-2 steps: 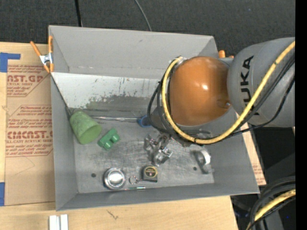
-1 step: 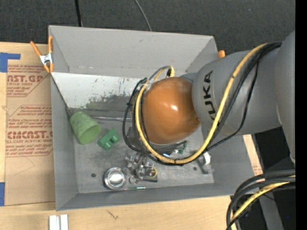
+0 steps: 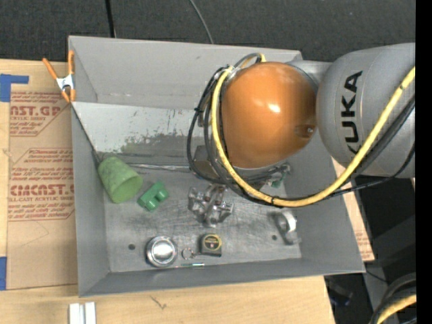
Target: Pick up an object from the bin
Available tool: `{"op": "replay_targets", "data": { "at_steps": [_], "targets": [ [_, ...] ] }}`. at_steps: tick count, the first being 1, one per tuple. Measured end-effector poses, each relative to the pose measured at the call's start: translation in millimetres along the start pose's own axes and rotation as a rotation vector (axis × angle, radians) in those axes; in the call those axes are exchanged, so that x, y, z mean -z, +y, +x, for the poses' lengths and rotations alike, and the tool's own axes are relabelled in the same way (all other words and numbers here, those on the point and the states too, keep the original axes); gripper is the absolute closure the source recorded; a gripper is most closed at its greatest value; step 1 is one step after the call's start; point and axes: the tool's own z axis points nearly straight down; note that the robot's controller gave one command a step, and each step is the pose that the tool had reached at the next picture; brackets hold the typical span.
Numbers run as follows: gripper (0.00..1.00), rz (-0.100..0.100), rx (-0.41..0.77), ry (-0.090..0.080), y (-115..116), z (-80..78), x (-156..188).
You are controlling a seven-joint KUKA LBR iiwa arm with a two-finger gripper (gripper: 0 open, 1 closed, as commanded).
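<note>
Grey bin (image 3: 121, 238) floor: tool (image 3: 210, 205) near green block (image 3: 152, 196).

Claw (image 3: 210, 205), seemingly, near green block (image 3: 152, 196)

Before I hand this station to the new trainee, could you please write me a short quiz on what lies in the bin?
1. Multiple choice: what lies on its side near the left wall of the bin?
A) a red ball
B) a green cup
C) a blue brush
2. True or false: the small green block lies just to the right of the cup in the camera view.
3. Fill in: the gripper hangs over the ___ of the bin's floor, with the small tape measure nearer the front wall.

Key: 1 B; 2 true; 3 middle.
</note>
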Motion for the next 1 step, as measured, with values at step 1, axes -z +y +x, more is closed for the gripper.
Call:
{"op": "replay_targets", "data": {
  "at_steps": [1],
  "targets": [
    [1.0,-0.016,0.551,0.006,-12.7,-3.3,-115.4]
  ]
}}
